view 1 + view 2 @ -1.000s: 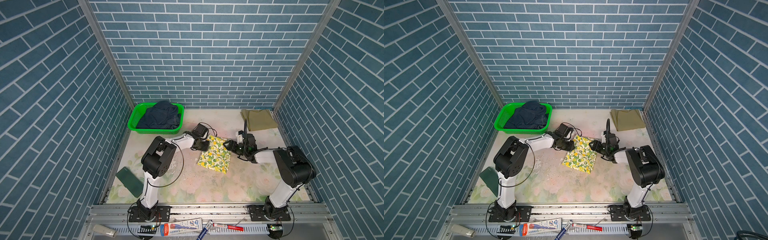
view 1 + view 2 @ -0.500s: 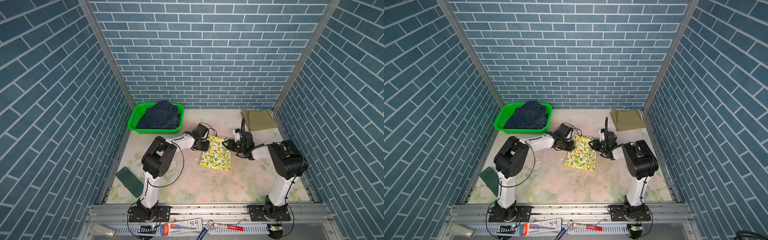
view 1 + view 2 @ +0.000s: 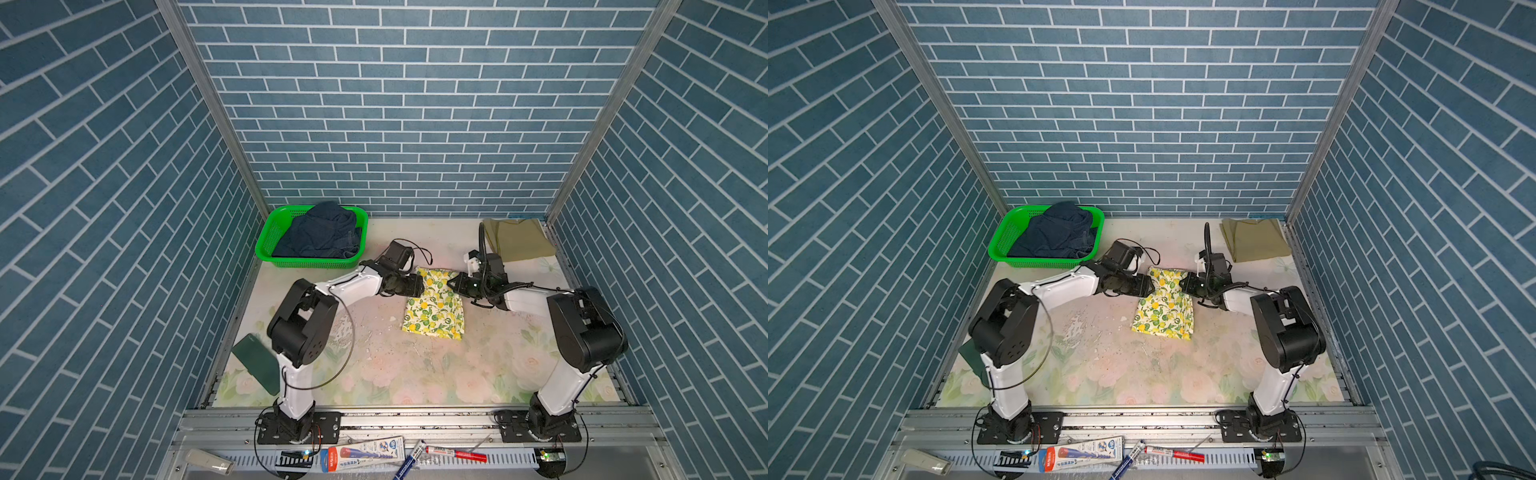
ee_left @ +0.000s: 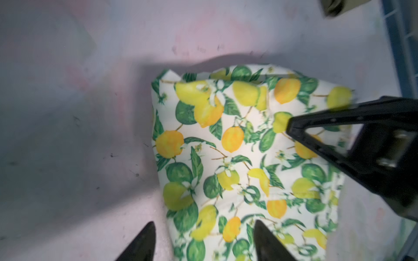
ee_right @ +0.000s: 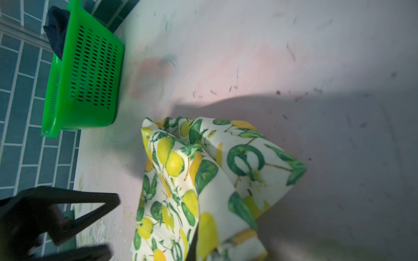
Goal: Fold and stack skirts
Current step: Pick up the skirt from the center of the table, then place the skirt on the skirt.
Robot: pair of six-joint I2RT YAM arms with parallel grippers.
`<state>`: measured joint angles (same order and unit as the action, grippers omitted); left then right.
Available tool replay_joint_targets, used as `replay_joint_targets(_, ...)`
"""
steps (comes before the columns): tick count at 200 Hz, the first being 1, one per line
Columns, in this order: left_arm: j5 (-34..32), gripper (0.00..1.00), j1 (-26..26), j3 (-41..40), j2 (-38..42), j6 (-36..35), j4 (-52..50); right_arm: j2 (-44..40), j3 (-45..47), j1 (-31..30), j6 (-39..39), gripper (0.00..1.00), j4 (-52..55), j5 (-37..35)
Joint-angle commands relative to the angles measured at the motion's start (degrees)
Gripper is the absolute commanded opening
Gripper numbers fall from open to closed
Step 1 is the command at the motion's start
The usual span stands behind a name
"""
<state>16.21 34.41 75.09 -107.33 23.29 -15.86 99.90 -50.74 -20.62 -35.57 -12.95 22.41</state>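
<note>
The folded lemon-print skirt (image 3: 434,307) (image 3: 1165,309) lies mid-table. My left gripper (image 3: 417,284) (image 3: 1150,284) (image 4: 203,226) is open at its far left corner, with the fingers apart over the cloth's edge. My right gripper (image 3: 455,284) (image 3: 1183,282) (image 5: 196,248) is shut on the far right corner, and the cloth (image 5: 203,180) bunches up from the pinch. The olive skirt (image 3: 519,239) (image 3: 1254,239) lies folded at the back right. The navy skirt (image 3: 320,232) (image 3: 1054,232) sits crumpled in the basket.
The green mesh basket (image 3: 266,245) (image 3: 1000,245) (image 5: 86,74) stands at the back left. A dark green flat object (image 3: 257,365) lies near the left arm's base. A tube and pens (image 3: 365,451) lie on the front rail. Tiled walls enclose three sides.
My right gripper has shut on the lemon skirt's far right corner. My left gripper has opened and let go of the far left corner. The skirt now lies straighter.
</note>
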Motion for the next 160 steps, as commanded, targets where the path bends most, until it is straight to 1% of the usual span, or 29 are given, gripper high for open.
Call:
replay_joint_targets(1,0.7,0.85,-2.1,-3.2,8.7,3.9,4.2,-5.2,-4.5,-0.1,2.5,0.00,5.8,-8.3)
replay_joint_targets(20,1.1,0.90,-3.5,-6.5,13.8,6.2,5.2,-6.9,-7.8,0.0,3.9,0.00,8.8,-13.3)
replay_joint_targets(42,1.8,0.90,-5.1,-8.1,18.2,7.4,3.3,-7.0,-12.5,0.4,5.3,0.00,11.8,-17.0)
replay_joint_targets(53,1.7,0.90,-5.4,-8.5,20.0,7.0,1.9,-6.2,-15.7,0.9,5.7,0.00,13.5,-20.4)
replay_joint_targets(73,2.0,0.90,-5.5,-8.9,22.2,5.6,-0.7,-3.6,-20.9,2.2,6.3,0.00,15.4,-22.5)
replay_joint_targets(89,2.0,0.90,-5.5,-10.3,23.9,5.4,-0.4,-1.6,-24.5,3.4,6.6,0.00,15.8,-23.5)
replay_joint_targets(112,2.5,0.90,-5.5,-12.9,24.7,5.8,1.4,1.2,-29.2,5.7,6.6,0.00,15.7,-24.6)
replay_joint_targets(143,3.2,0.89,-5.4,-14.1,23.8,5.9,3.1,5.4,-36.1,8.8,6.0,0.00,14.6,-26.6)
replay_joint_targets(160,3.8,0.88,-5.5,-14.0,23.0,6.2,3.8,8.4,-40.6,10.5,4.2,0.00,14.1,-27.3)
